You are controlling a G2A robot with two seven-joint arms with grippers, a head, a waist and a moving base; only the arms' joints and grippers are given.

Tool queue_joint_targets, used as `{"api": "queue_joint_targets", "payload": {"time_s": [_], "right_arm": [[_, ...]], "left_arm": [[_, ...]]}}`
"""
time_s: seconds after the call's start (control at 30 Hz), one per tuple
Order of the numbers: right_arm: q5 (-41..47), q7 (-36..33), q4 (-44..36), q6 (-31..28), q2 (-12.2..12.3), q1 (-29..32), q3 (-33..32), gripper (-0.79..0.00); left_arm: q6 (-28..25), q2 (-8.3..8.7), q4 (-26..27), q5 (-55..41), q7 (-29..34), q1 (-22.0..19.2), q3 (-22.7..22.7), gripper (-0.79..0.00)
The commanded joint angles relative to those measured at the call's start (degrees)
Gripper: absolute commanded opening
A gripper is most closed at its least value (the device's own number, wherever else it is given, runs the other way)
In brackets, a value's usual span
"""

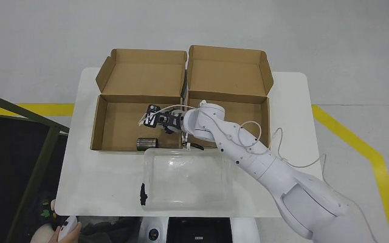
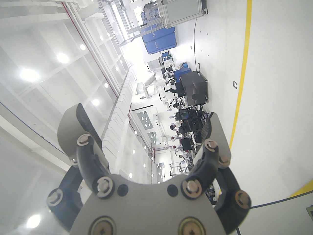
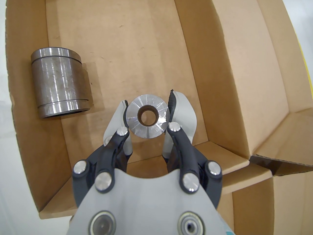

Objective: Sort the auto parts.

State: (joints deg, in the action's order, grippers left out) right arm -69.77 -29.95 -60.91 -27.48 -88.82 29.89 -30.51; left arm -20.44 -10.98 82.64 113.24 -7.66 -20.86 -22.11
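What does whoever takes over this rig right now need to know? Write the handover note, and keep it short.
Right gripper: jaws shut on a metal ring, held over the cardboard box.
Left gripper: jaws open, holding nothing, pointed out at the room, away from the table.
Done: a steel cylinder lies on its side in that same box.
Left: release the ring. The clear bin in front of the boxes looks empty except for a small dark item at its corner; I cannot tell what it is. The second box is partly hidden by the arm.
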Motion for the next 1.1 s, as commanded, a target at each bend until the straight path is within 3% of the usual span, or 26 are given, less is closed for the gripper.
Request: {"api": "queue_joint_targets", "payload": {"time_s": [0.0,0.33,0.5,0.8,0.9,1.07], "right_arm": [[-0.1,0.1,0.7,0.0,-0.3,-0.1,0.1,-0.566],[-0.7,0.5,3.2,-0.8,-1.4,-0.6,-0.4,-0.428],[-1.0,0.9,0.9,-1.7,-1.4,-0.4,-1.3,-0.419],[-2.7,-0.6,-11.0,-3.8,0.2,2.9,-5.0,-0.413],[-3.2,-1.1,-16.5,-4.7,1.3,5.4,-7.1,-0.357],[-4.8,-2.1,-26.2,-6.4,3.5,11.7,-11.3,-0.329]], "left_arm": [[0.0,0.00,0.0,0.0,0.0,0.0,0.0,0.000],[0.0,0.00,0.0,0.0,0.0,0.0,0.0,0.000],[0.0,0.00,0.0,0.0,0.0,0.0,0.0,0.000],[0.0,0.00,0.0,0.0,0.0,0.0,0.0,0.000],[0.0,0.00,0.0,0.0,0.0,0.0,0.0,0.000],[0.0,0.00,0.0,0.0,0.0,0.0,0.0,0.000]]}}
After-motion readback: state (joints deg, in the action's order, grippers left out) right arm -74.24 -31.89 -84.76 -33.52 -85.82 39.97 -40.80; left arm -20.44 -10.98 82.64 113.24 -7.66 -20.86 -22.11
